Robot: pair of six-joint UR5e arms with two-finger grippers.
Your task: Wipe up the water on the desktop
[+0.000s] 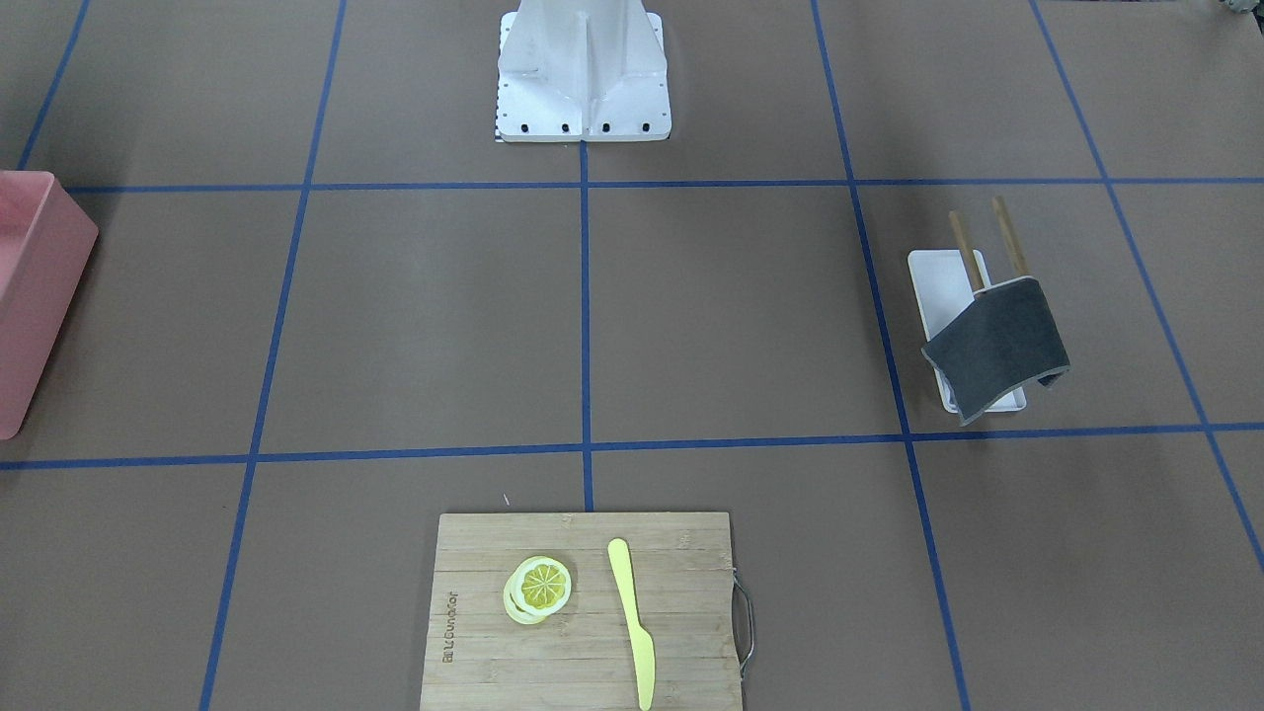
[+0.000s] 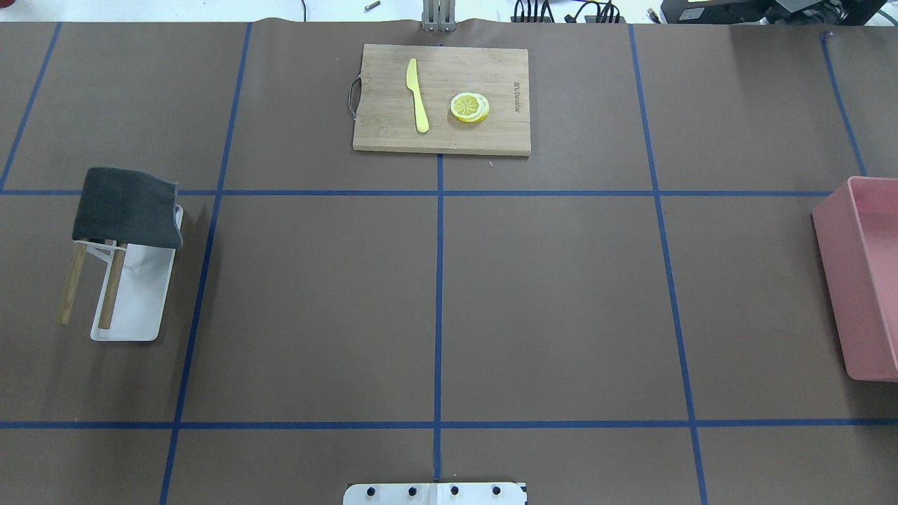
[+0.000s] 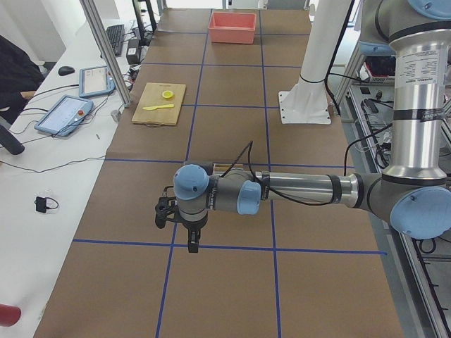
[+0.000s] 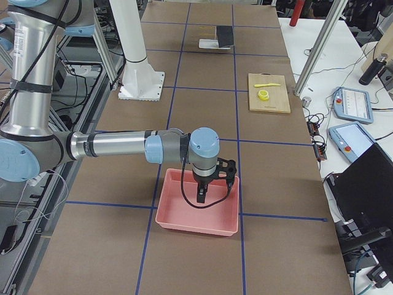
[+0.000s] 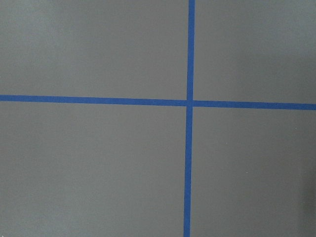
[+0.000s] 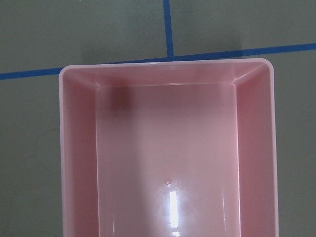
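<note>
Left pincer (image 3: 187,236) hangs low in the middle of the left side view and points straight down. Its arm reaches in flat from the right edge, with the wrist bent down. Right pincer (image 4: 213,193) points down over one pink tub (image 4: 184,221) in the right side view, on a flat arm coming from the left edge. I cannot tell if either pincer is spread or pressed together.

The brown surface (image 2: 547,301) lies under both arms and shows in every view.

Only the side views show the arms. The overhead view shows one wooden board (image 2: 393,133) at top middle, with one yellow knife (image 2: 417,95) and a small pile of lemon slices (image 2: 469,107) on it. At the left, one grey cloth (image 2: 123,207) hangs over two wooden sticks (image 2: 111,294) on one white tray (image 2: 137,308). The left wrist view shows only a blue tape cross (image 5: 189,103).
</note>
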